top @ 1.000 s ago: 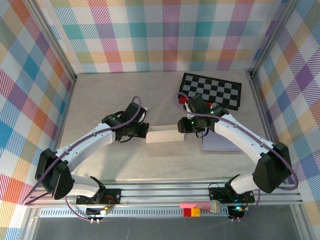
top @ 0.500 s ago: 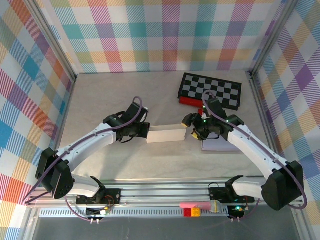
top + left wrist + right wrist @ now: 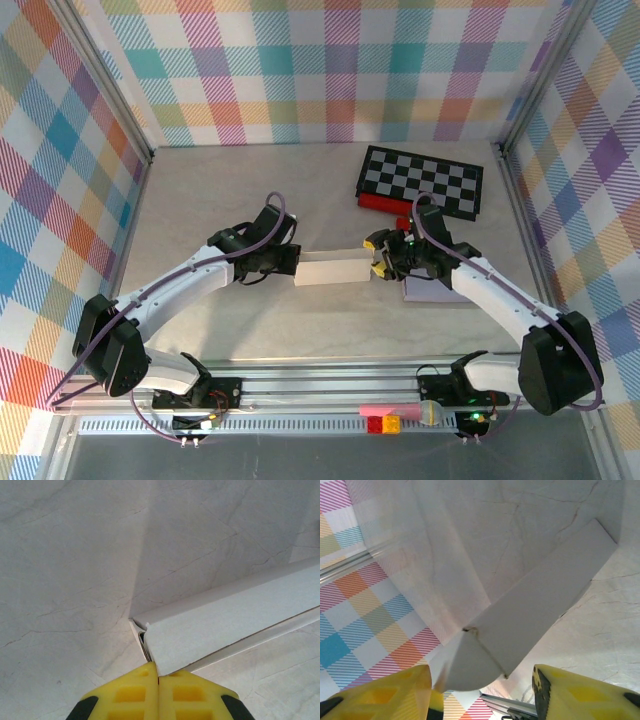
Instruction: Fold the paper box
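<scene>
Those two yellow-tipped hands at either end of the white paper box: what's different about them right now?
The left hand has its fingers pressed together, pinching a corner of the paper box. The right hand has its fingers spread apart and grips nothing. The left hand meets the box's left end, while the right hand sits at the opposite end with a rounded flap between its fingers. Both have yellow fingers and face the box.

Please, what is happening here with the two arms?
Two robot arms are folding a white paper box in the middle of the table. The left gripper is shut on the box's left end, pinching its edge. The right gripper stands open at the other end, its fingers either side of a rounded end flap that is not yet tucked in.
</scene>
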